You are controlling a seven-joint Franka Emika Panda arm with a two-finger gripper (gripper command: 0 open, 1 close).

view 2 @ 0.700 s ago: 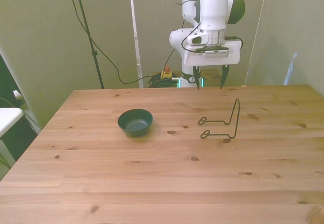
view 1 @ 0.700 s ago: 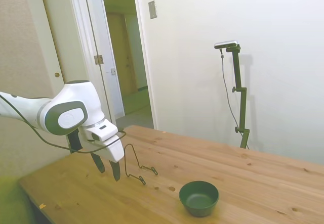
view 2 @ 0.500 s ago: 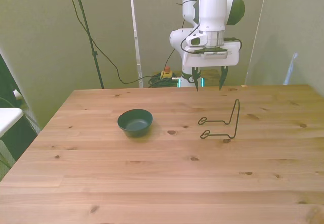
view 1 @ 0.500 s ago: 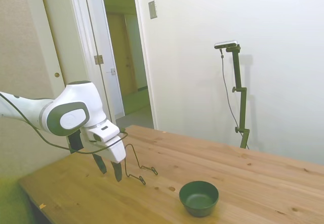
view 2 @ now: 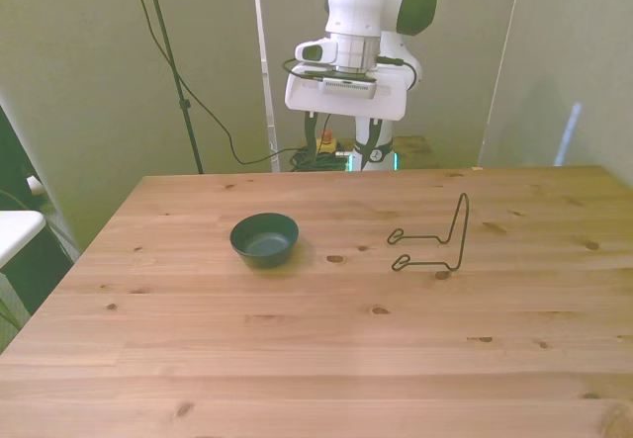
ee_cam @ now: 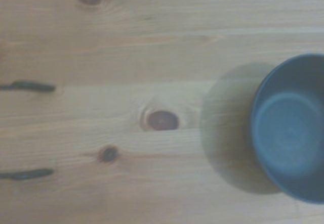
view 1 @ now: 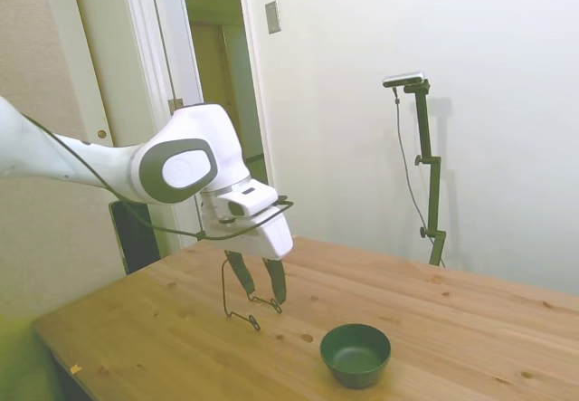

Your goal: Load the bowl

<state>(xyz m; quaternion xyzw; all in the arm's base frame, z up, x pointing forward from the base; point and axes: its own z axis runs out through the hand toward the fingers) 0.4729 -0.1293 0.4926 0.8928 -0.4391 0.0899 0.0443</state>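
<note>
The bowl (view 2: 264, 238) is small, round and dark green, and stands empty on the wooden table (view 2: 297, 359), toward the front view's left. It also shows near the table's front in the side view, bowl (view 1: 355, 354), and partly in the wrist view, bowl (ee_cam: 291, 128). My gripper (view 2: 342, 147) hangs open and empty well above the table near its far edge, behind the bowl and a little toward the front view's right. In the side view the gripper (view 1: 263, 298) is up and to the left of the bowl.
A thin black wire stand (view 2: 462, 225) sits on the table toward the front view's right, apart from the bowl; in the side view the wire stand (view 1: 237, 316) is just below the gripper. Two of its wire ends (ee_cam: 28, 86) show in the wrist view.
The arm has swung toward the front view's left and risen, from behind the wire stand to a spot nearer the bowl. The fingers stay open. Bowl and stand have not moved.
</note>
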